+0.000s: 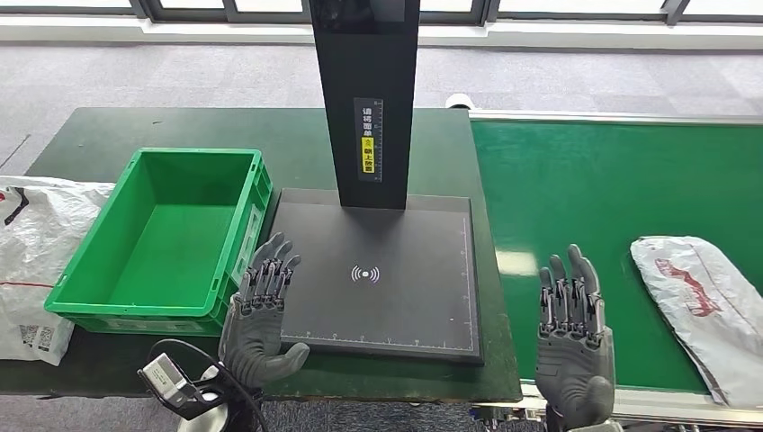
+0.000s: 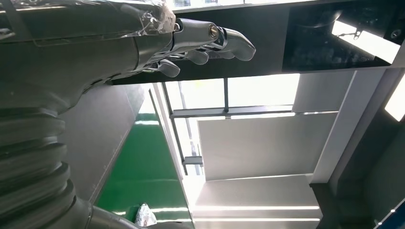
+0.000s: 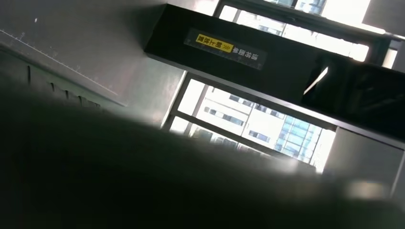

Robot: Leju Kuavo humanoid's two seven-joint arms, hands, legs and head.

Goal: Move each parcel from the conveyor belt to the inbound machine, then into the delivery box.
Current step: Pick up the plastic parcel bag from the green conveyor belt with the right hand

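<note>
Right hand (image 1: 574,328) empty, fingers apart, near parcel (image 1: 706,306) on conveyor belt (image 1: 576,189).

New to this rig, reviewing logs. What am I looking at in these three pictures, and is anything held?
The wide picture is the humanoid robot's head view, looking down. Its left hand and right hand are raised, fingers apart, holding nothing. The black pad with a post is the inbound machine. Left of it stands the green delivery box, with nothing visible inside. On the green conveyor belt lies a white parcel. Another white bag lies left of the box. The other two pictures come from wrist cameras: the left shows its hand from behind, the right is mostly dark.
</note>
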